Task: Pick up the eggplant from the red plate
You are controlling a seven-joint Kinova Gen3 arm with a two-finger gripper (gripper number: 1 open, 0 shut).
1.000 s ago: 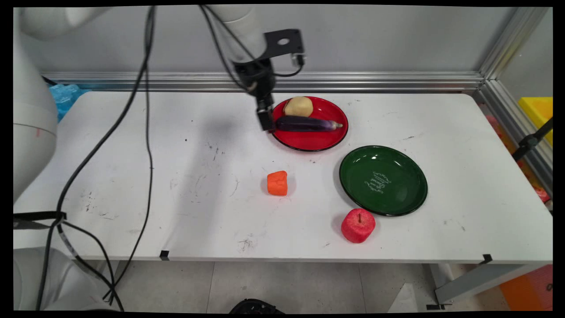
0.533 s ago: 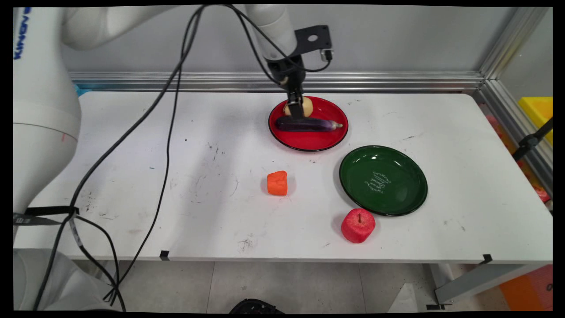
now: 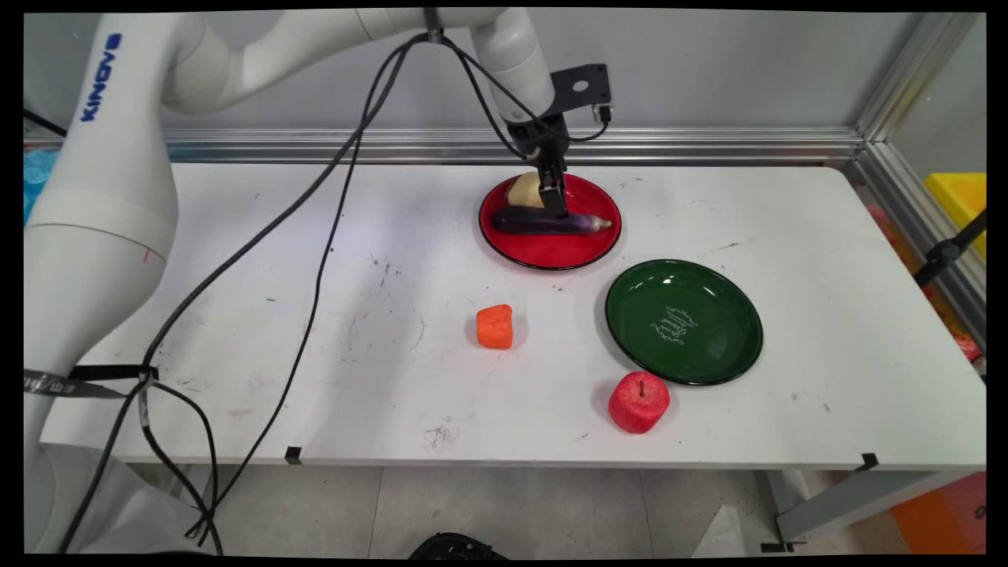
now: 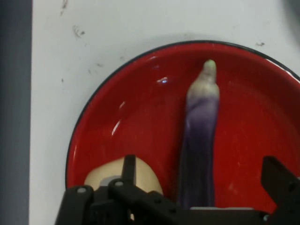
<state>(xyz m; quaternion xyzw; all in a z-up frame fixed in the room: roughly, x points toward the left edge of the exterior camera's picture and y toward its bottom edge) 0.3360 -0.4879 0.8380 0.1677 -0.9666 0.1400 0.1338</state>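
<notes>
A red plate (image 3: pixel 551 250) (image 4: pixel 140 122) at the table's back middle holds a purple eggplant (image 3: pixel 551 224) (image 4: pixel 201 126) and a pale potato (image 3: pixel 523 191) (image 4: pixel 105 176). My gripper (image 3: pixel 554 201) (image 4: pixel 204 187) hangs just above the plate, over the eggplant's middle and beside the potato. In the hand view it stands open, one of its fingers (image 4: pixel 129 168) over the potato's edge and the other at the far side of the eggplant, which lies between them. Nothing is held.
A green plate (image 3: pixel 683 323) lies right of centre with nothing on it. A red apple (image 3: pixel 639 402) stands at its near rim. An orange chunk (image 3: pixel 494 327) sits mid-table. Black cables (image 3: pixel 315 260) hang across the left half.
The gripper has moved right from the red plate's left rim to over the eggplant's middle. The foods and plates have not shifted.
</notes>
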